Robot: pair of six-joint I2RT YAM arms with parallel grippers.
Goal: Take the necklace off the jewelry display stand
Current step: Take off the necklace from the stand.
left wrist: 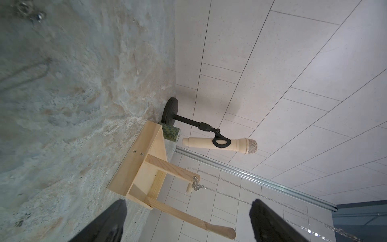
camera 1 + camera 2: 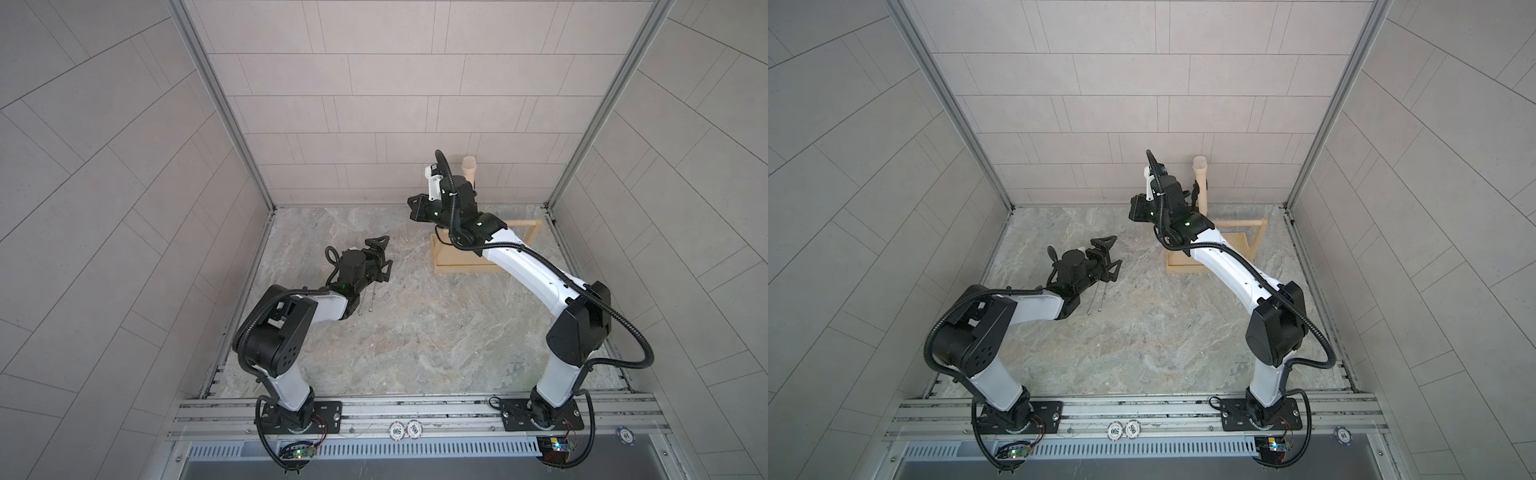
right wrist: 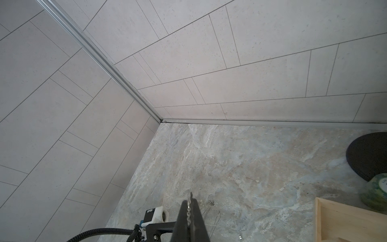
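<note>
The jewelry display stand point(image 2: 457, 266) point(image 2: 1183, 266) point(image 1: 136, 167) is pale wood and sits at the back right of the table; one corner of its tray shows in the right wrist view point(image 3: 345, 220). The necklace point(image 1: 230, 194), a thin silver chain, is bunched round a round peg tip on the stand's upper frame and stretches away from it in two strands. My right gripper point(image 2: 411, 210) point(image 2: 1133, 212) point(image 3: 190, 201) hangs to the left of the stand, shut on the chain point(image 3: 189, 208). My left gripper point(image 2: 388, 255) point(image 2: 1115, 252) point(image 1: 188, 202) is open and empty, left of the stand.
A black round-based stand point(image 1: 170, 111) holding a cream microphone point(image 1: 219, 143) point(image 2: 469, 166) is against the back wall behind the wooden stand, with a green patterned roll point(image 1: 171, 134) point(image 3: 374, 192) beside it. Thin loose chains point(image 2: 371, 305) lie on the table by my left arm.
</note>
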